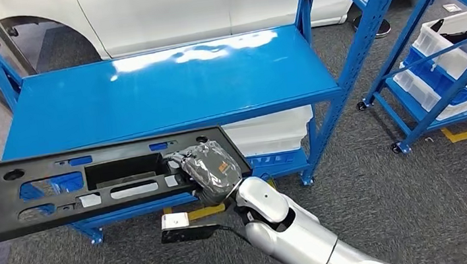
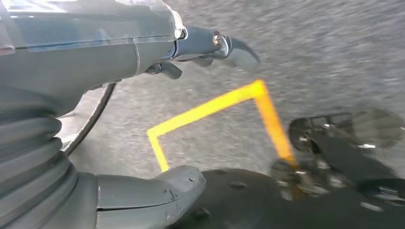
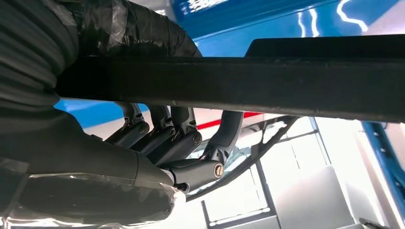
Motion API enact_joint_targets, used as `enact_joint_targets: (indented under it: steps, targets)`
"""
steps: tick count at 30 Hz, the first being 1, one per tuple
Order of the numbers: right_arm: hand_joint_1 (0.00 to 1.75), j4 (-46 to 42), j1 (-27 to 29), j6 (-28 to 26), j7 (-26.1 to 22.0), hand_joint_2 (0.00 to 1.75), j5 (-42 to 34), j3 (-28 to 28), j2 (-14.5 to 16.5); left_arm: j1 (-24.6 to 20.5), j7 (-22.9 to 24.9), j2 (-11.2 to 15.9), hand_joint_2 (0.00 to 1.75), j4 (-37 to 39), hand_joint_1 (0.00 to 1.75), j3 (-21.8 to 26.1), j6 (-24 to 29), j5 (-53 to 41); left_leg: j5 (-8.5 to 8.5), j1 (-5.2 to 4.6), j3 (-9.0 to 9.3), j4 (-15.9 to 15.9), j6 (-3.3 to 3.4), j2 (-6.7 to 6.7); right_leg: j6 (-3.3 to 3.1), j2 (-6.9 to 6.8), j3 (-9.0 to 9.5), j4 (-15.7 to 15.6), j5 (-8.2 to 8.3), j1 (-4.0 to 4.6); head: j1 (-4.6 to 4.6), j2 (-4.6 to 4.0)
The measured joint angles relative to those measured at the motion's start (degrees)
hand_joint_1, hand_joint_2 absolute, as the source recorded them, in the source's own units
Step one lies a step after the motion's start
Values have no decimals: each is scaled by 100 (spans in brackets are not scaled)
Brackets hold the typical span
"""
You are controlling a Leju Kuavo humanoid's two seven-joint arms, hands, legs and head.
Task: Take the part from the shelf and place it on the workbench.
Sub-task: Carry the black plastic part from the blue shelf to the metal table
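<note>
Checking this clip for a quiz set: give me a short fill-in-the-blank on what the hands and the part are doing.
1. The long black part is held by the robot's ____ hand.
2. The shelf behind the part is coloured ____.
3. The left hand hangs above grey floor marked with ____ tape.
4. The left hand holds ____.

Missing words: right; blue; yellow; nothing
</note>
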Motion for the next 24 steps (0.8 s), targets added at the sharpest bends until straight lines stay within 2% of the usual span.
enact_joint_targets:
  steps: [1, 2, 3, 4, 5, 6, 7, 8, 9, 10, 11, 12, 13, 15, 16, 17, 18, 19, 20, 21, 23, 24]
  targets:
    - [175, 13, 2, -8, -1, 175, -7, 23, 15, 11, 1, 6, 175, 0, 0, 0, -1, -12, -255, 21, -92, 310, -43, -7, 17, -21, -55, -16, 60, -14, -1, 0]
    - [175, 26, 7, -15, -1, 175, -11, 42, 21, 23, 1, 11, 175, 0, 0, 1, -2, -16, -436, 55, -179, 654, -88, -8, 43, -59, -119, -6, 106, -27, -2, 0]
    - [175, 39, 18, -18, -1, 175, -14, 57, 23, 33, -2, 16, 175, 0, 0, 3, -3, -15, -476, 93, -231, 924, -135, -6, 72, -108, -184, 17, 137, -40, -2, 0]
    - [175, 51, 30, -20, -1, 175, -16, 74, 20, 39, -4, 20, 175, 0, 0, 6, -5, -12, -402, 135, -214, 1052, -188, 0, 98, -165, -257, 58, 159, -57, -1, 0]
    - [175, 60, 41, -22, -2, 175, -19, 86, 17, 43, -6, 25, 175, 0, 0, 9, -6, -8, -258, 180, -92, 970, -247, 25, 130, -224, -337, 121, 167, -84, -2, 0]
    - [175, 64, 49, -25, -4, 175, -23, 96, 14, 46, -8, 29, 175, 0, 0, 14, -6, -3, -128, 225, 132, 691, -313, 93, 173, -280, -416, 210, 158, -109, -2, 0]
    - [175, 64, 54, -28, -7, 175, -27, 103, 11, 44, -9, 23, 175, 0, 0, 18, -7, 0, -102, 238, 389, 344, -384, 215, 221, -326, -500, 312, 135, -124, -18, 0]
    - [175, 63, 57, -34, -9, 175, -31, 108, 7, 41, -11, 26, 175, 0, 0, 24, -7, 2, -111, 237, 566, 73, -393, 303, 274, -372, -566, 418, 102, -125, -29, 0]
    - [175, 62, 60, -40, -13, 175, -33, 112, 1, 38, -16, 23, 175, 0, 0, 31, -9, 3, -185, 229, 667, -98, -354, 364, 316, -415, -616, 522, 64, -111, -39, 0]
    - [175, 61, 66, -46, -17, 175, -34, 117, -6, 34, -21, 20, 175, 0, 0, 39, -13, 5, -253, 204, 670, -131, -278, 363, 344, -457, -652, 595, 37, -101, -47, 0]
    - [175, 61, 73, -51, -20, 175, -35, 124, -11, 37, -26, 26, 175, 1, 0, 48, -15, 6, -259, 199, 624, -110, -168, 298, 362, -509, -665, 647, 20, -100, -41, 0]
    - [175, 61, 79, -53, -24, 175, -35, 132, -16, 41, -28, 21, 175, 1, 0, 56, -17, 7, -271, 197, 610, -118, -90, 249, 382, -494, -680, 694, -9, -118, -38, 0]
    - [175, 60, 84, -53, -26, 175, -36, 142, -17, 45, -30, 21, 175, 1, 0, 63, -17, 7, -250, 186, 585, -111, -33, 202, 405, -406, -706, 759, -77, -144, -37, 0]
    - [175, 56, 92, -54, -28, 175, -43, 158, -34, 51, -37, 26, 175, 1, 0, 73, -19, 7, -195, 167, 540, -121, 61, 112, 440, -114, -858, 1162, -404, -182, -36, 0]
    - [175, 54, 101, -55, -29, 175, -48, 164, -52, 51, -40, 30, 175, 1, 0, 77, -21, 4, -169, 147, 513, -123, 95, 57, 434, 1, -989, 1493, -618, -185, -36, 0]
    - [175, 52, 113, -55, -30, 175, -52, 171, -73, 52, -43, 31, 175, 2, 0, 79, -25, 1, -145, 119, 485, -125, 122, -13, 413, 60, -1125, 1834, -794, -179, -36, 0]
    - [175, 51, 128, -55, -31, 175, -55, 180, -94, 52, -45, 31, 175, 1, 0, 81, -31, -5, -125, 92, 462, -125, 138, -87, 378, 89, -1220, 2077, -884, -164, -37, 0]
    - [175, 47, 142, -55, -31, 175, -56, 190, -112, 56, -45, 31, 175, 2, 0, 81, -37, -14, -109, 68, 445, -124, 147, -168, 329, 114, -1236, 2145, -862, -137, -37, 0]
    - [175, 36, 152, -55, -32, 175, -59, 201, -126, 59, -45, 29, 175, 2, 0, 81, -42, -25, -95, 51, 438, -123, 151, -247, 269, 149, -1156, 2009, -735, -99, -37, 0]
    - [175, 17, 157, -56, -32, 175, -62, 210, -136, 61, -46, 24, 175, 2, 0, 81, -46, -35, -83, 43, 438, -124, 153, -323, 202, 224, -989, 1687, -527, -48, -37, 0]
    - [175, -26, 155, -60, -37, 175, -73, 220, -152, 55, -48, -8, 175, 4, 0, 81, -52, -50, -46, 54, 426, -136, 138, -457, 71, 513, -650, 979, -185, 31, -40, 0]
    - [175, -43, 151, -63, -40, 175, -80, 224, -160, 48, -49, -24, 175, 6, 0, 81, -56, -51, -17, 78, 407, -148, 115, -523, 29, 624, -557, 754, -92, 53, -35, 0]
